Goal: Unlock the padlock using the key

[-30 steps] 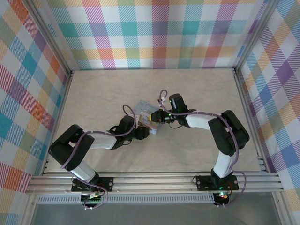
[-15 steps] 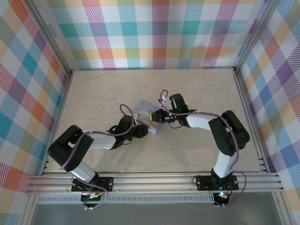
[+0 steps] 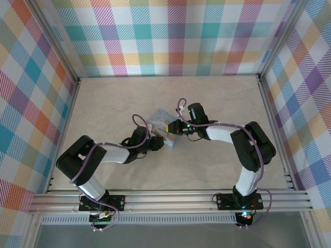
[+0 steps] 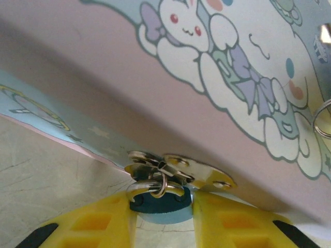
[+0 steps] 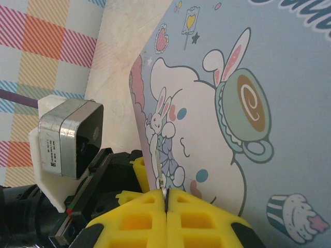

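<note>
Left gripper [image 3: 156, 145] clamps the blue padlock [image 4: 164, 205], which hangs from the hasp [image 4: 178, 171] on the near side of the cartoon tin [image 5: 243, 103]. The tin's lettering is cropped and unreadable. Right gripper [image 5: 166, 199] is pinched narrow on the key [image 5: 161, 181]. Both have barely shifted since a second ago.

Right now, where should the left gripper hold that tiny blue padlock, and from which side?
Grip the padlock by its blue body, across its two sides, coming from outside the tin: its top hangs in the metal hasp, leaving just the body free. The left gripper flanks it that way.
</note>
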Robot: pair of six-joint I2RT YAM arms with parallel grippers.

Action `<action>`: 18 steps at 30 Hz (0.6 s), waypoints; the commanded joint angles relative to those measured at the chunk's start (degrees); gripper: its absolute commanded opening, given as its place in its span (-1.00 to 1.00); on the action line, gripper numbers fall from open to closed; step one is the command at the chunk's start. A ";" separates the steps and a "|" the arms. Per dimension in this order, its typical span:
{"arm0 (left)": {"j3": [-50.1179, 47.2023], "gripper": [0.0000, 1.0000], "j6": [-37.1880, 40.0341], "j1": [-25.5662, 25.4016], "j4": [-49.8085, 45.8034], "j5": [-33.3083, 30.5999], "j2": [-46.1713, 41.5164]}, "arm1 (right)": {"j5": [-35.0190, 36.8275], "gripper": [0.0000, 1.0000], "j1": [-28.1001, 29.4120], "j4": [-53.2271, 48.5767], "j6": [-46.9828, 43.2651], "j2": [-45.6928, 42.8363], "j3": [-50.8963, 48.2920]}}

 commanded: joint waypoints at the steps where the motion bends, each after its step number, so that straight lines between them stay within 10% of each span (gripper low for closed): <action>1: 2.13 -0.37 -0.87 0.37 3.00 -0.43 1.19 | 0.42 -0.97 0.57 -4.66 -0.73 0.75 -1.88; 18: 4.83 -0.49 -8.07 0.37 -1.88 5.17 -0.25 | 5.05 -0.97 0.59 -2.65 -5.39 -8.00 -3.77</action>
